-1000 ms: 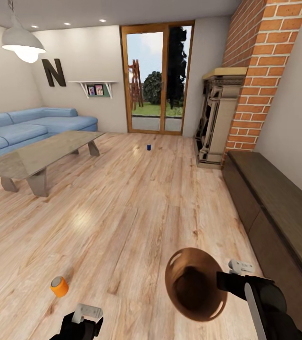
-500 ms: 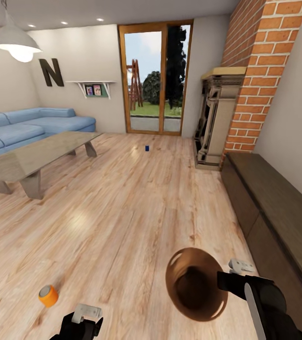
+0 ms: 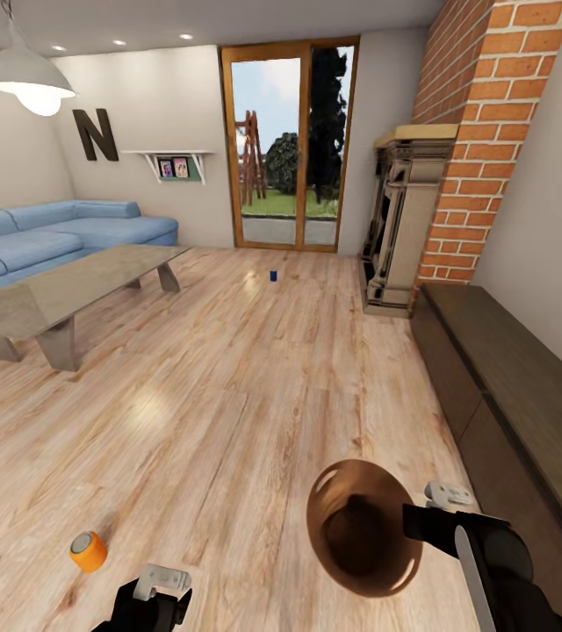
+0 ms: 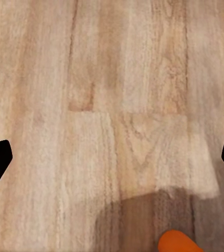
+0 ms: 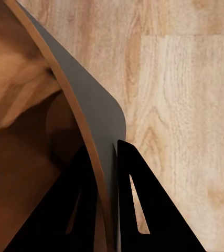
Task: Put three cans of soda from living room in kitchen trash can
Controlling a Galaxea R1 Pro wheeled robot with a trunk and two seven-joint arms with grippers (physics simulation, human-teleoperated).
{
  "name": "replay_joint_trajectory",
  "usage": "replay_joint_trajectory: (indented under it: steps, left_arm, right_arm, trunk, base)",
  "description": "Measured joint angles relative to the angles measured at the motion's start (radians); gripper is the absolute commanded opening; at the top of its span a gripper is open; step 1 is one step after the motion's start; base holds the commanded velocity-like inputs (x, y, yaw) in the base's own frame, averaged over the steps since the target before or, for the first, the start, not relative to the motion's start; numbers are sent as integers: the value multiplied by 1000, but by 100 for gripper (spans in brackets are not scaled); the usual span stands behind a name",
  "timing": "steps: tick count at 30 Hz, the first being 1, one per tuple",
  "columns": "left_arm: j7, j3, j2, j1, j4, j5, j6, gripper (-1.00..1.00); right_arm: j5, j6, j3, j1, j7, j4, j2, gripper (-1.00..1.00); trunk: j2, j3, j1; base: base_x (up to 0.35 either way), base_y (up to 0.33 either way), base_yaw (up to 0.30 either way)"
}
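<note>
The right gripper (image 5: 107, 178) is pinched on the rim of the bin (image 3: 362, 527), one finger inside the wall and one outside, holding it tilted above the floor (image 3: 255, 395) at near right with its mouth facing the head camera. The bin's inside is copper-brown and dark at the bottom.

The left gripper (image 3: 160, 586) sits at the near left edge, with its jaws spread wide over bare floor boards. An orange can (image 3: 88, 551) stands upright on the floor just left of that gripper, its grey end up; in the left wrist view a sliver of it (image 4: 179, 242) shows between the fingers at the frame edge.

A blue can (image 3: 274, 276) stands far off on the floor, near the glass doors (image 3: 291, 149). The sofa (image 3: 53, 230) and low surface (image 3: 61, 290) are at far left, the brick column (image 3: 483, 132) at far right.
</note>
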Motion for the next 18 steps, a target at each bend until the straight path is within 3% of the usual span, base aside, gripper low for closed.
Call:
replay_joint_trajectory:
  steps: [9, 12, 18]
  left_arm:
    - [-1, 0, 0, 0, 0, -1, 0, 100]
    - [0, 0, 0, 0, 0, -1, 6, 100]
    - [-1, 0, 0, 0, 0, -1, 3, 100]
  right_arm:
    - [2, 0, 0, 0, 0, 0, -1, -100]
    - [-10, 2, 1, 0, 0, 0, -1, -100]
    - [21, 1, 0, 0, 0, 0, -1, -100]
  trunk:
    - [0, 0, 0]
    - [0, 0, 0]
    - [0, 0, 0]
  base:
    - [-3, -3, 0]
    - [-175, -200, 0]
    - [-87, -128, 0]
